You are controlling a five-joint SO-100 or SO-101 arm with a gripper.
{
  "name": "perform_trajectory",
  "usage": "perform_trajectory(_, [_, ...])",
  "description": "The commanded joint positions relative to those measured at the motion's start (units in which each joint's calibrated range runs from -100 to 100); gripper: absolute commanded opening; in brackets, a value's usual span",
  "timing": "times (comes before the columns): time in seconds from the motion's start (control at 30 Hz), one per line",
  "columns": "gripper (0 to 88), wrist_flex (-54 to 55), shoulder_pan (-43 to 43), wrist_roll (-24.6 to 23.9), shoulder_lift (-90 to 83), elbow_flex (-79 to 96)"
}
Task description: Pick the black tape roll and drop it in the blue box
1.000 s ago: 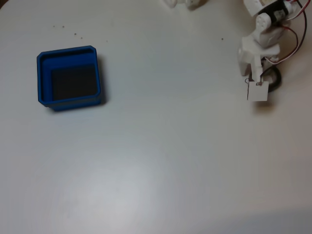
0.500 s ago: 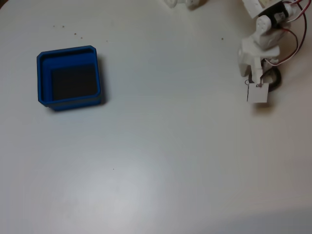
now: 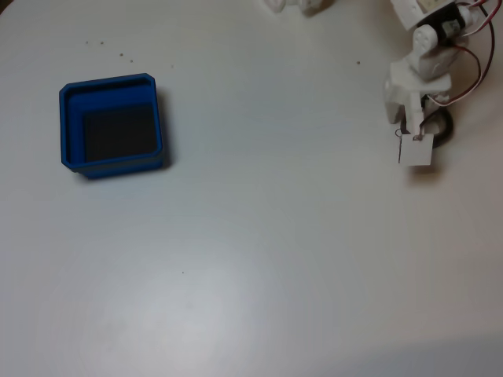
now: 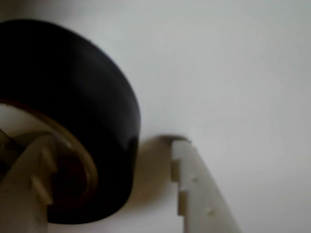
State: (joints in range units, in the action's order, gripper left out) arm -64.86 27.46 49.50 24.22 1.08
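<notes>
Fixed view: white two-finger gripper point(image 3: 414, 135) of the white plastic arm point(image 3: 420, 67) sits low at the right edge of the pale off-white tabletop point(image 3: 259, 236), directly over the small black tape roll point(image 3: 442, 126). Only a dark arc of the roll shows, to the right of the arm body. A small white square tag point(image 3: 415, 149) hangs at the gripper's lower end, partly covering the spot. Red wires point(image 3: 471, 55) loop off the arm's upper right.

Wrist view: black tape roll point(image 4: 82, 111) lies against the tabletop, its pale beige core visible at lower left. One white ridged finger point(image 4: 29, 182) reaches into the core opening; the other point(image 4: 199, 189) stands outside the roll's black outer wall with a narrow gap of shadowed tabletop between. The fingers straddle the roll's wall, moderately spread, not pinching it.

Square bright-blue plastic box with a dark floor point(image 3: 111, 84) rests on the tabletop far left in the fixed view, well apart from roll and gripper.
</notes>
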Motion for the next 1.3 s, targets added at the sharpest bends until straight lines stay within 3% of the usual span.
perform_trajectory(0.0, [20.3, 0.3, -0.3, -0.1, 0.1, -2.2])
perform_trajectory(0.13, [13.8, 0.3, -0.2, -0.1, 0.3, -2.2])
perform_trajectory(0.27, [0.0, 0.3, 0.0, 0.0, 0.2, -2.2])
perform_trajectory(1.27, [1.2, -5.5, -0.3, -0.5, -7.2, -2.3])
